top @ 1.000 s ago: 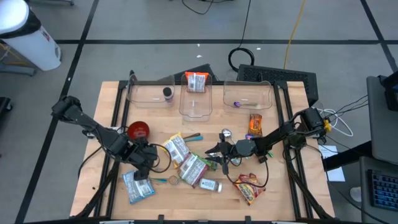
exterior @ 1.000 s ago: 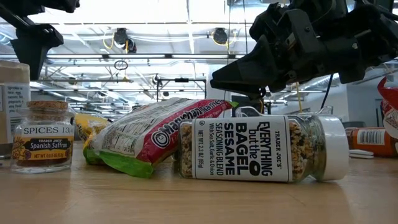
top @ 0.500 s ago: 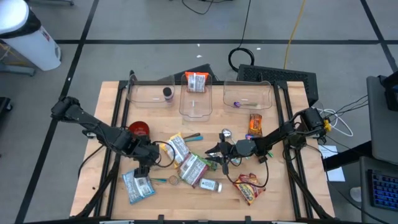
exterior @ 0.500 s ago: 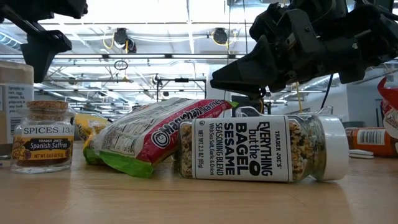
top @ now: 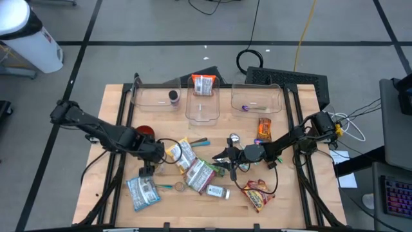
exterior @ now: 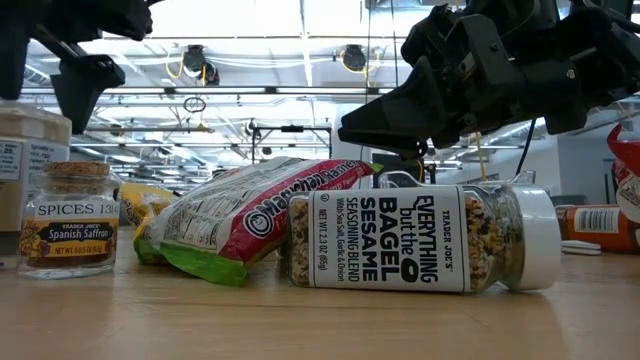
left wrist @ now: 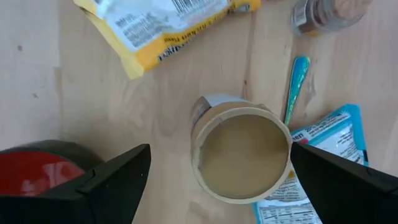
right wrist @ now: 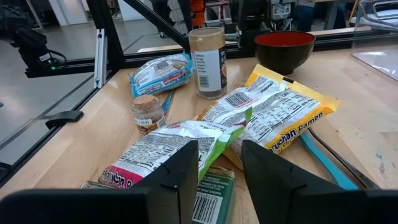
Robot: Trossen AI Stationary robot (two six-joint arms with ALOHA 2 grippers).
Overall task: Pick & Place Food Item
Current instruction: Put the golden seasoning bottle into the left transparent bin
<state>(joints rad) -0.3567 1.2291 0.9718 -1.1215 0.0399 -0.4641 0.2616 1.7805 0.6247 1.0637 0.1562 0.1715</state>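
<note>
A spice jar with a tan lid (left wrist: 242, 155) stands upright on its base on the wooden table; it also shows in the high view (top: 147, 169), the low view (exterior: 30, 180) and the right wrist view (right wrist: 208, 62). My left gripper (left wrist: 221, 146) is open above it, pointing down, one finger on either side of the lid; in the high view (top: 145, 156) the jar shows just to its right. My right gripper (right wrist: 221, 155) is open and empty, hovering level at mid-table (top: 225, 160) over a green-and-red bag (right wrist: 168, 146) and a lying sesame jar (exterior: 420, 240).
A red bowl (top: 143, 135), a yellow ramen bag (top: 182, 153), a blue packet (top: 143, 192) and a small saffron jar (exterior: 68, 220) crowd around the tan-lidded jar. Three clear bins (top: 203, 103) stand along the far edge. A red snack bag (top: 257, 193) lies front right.
My left gripper has gone up and toward the table's far edge, uncovering the tan-lidded jar in the high view. The jar shows a little farther toward the right in the low view than before.
</note>
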